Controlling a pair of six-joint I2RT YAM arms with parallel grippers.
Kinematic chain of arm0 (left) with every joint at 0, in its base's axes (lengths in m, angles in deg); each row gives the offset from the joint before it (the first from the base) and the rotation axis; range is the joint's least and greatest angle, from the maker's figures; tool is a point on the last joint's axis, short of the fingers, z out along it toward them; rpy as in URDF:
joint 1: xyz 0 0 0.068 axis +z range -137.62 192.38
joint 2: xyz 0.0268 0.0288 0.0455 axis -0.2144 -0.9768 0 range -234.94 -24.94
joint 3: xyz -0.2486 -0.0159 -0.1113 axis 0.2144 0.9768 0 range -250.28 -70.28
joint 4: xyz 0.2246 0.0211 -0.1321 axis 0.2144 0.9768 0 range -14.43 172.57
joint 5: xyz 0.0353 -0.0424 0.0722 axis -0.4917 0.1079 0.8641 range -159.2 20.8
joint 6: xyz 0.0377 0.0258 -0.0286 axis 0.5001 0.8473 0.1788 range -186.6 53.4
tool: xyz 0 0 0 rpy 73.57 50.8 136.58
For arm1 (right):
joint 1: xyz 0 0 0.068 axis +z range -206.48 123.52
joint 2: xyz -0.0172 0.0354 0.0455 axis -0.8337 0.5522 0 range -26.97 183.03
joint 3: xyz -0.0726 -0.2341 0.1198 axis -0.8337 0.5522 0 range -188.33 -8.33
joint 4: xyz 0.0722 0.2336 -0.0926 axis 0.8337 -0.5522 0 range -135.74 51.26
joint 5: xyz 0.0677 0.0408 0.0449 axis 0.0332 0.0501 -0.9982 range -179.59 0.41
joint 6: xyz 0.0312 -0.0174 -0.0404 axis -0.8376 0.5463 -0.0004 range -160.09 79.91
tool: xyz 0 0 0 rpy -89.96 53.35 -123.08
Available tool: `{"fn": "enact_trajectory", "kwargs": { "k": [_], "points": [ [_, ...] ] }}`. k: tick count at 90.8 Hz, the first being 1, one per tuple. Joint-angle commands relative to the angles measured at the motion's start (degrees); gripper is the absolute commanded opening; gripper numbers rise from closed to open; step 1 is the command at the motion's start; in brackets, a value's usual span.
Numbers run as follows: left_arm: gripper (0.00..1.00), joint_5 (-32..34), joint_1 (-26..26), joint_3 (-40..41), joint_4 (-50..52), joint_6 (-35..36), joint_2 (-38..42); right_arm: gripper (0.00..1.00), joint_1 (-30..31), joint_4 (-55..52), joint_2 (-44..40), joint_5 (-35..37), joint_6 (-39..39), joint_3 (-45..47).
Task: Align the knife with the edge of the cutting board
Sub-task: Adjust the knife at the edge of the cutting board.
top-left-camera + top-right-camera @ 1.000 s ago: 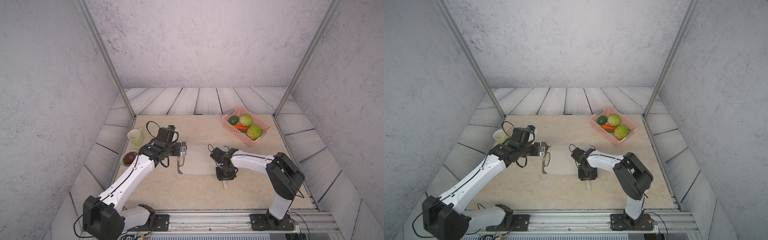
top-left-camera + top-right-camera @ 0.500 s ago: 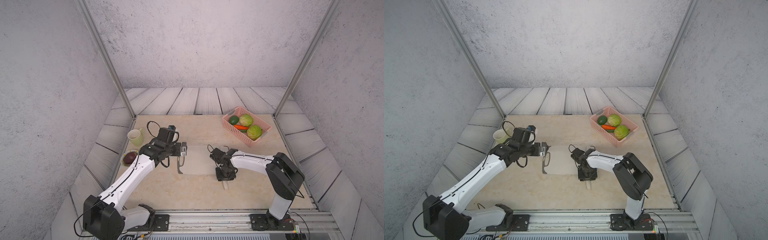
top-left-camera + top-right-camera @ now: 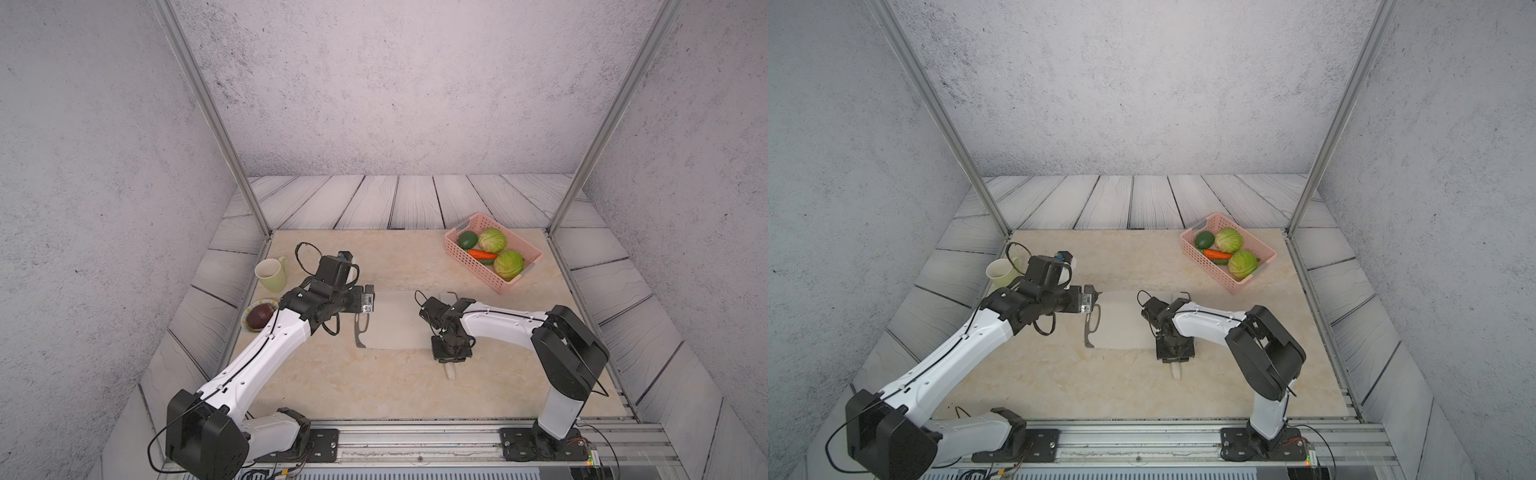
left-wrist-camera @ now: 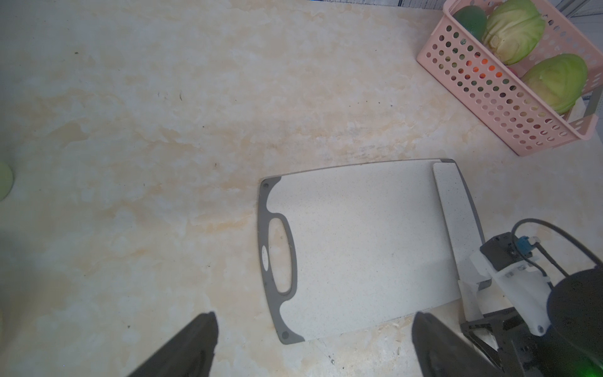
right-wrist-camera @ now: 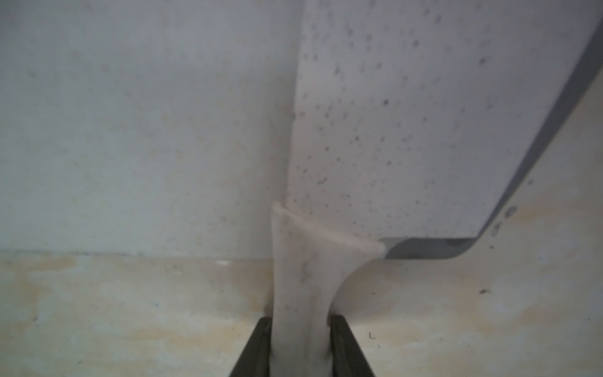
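Where the right jaws close: on the handle (image 5: 303,287) of the knife (image 5: 375,147), with one finger (image 5: 257,352) against each flank, low over the worktop (image 5: 130,310); the gap is narrow and holding.
Blade: just ahead of the right jaws, lying flat on the cutting board (image 5: 130,130); the handle overhangs the board's long side, back toward the jaws.
Board edge: the dark grey end trim (image 5: 430,248) runs just beside the blade's outer side, with a thin strip of it showing. Blade and trim look close to parallel.
Step in hand (judged): fine squaring of the blade to the trim. Swivel about the held handle in small amounts and keep the blade flat and sliding. Check that the visible trim strip is even along its length. Lifting or tilting would likely let the blade tip dig in or drag the board askew.
Left jaws: well beyond the blade, across the board, spread wide and empty above the slotted end trim (image 4: 262,222). They look well placed to steady the board if it creeps.
Beyond both jaws: a pink basket (image 3: 478,270) of vegetables and a green mug (image 3: 271,274), both well apart from the work and no obstacle.
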Motion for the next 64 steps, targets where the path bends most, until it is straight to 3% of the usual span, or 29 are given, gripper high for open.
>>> {"fn": "enact_trajectory", "kwargs": {
  "k": [1,64],
  "points": [
    [0.98,1.0,-0.5,-1.4,0.9,0.9,-0.3,0.26,0.3,-1.7,-0.5,1.3,-0.2,-0.8],
    [0.98,3.5,-1.5,-1.2,1.0,1.1,0.5,0.2,0.3,-2.3,-0.8,2.9,-1.1,-2.3]
  ]
}}
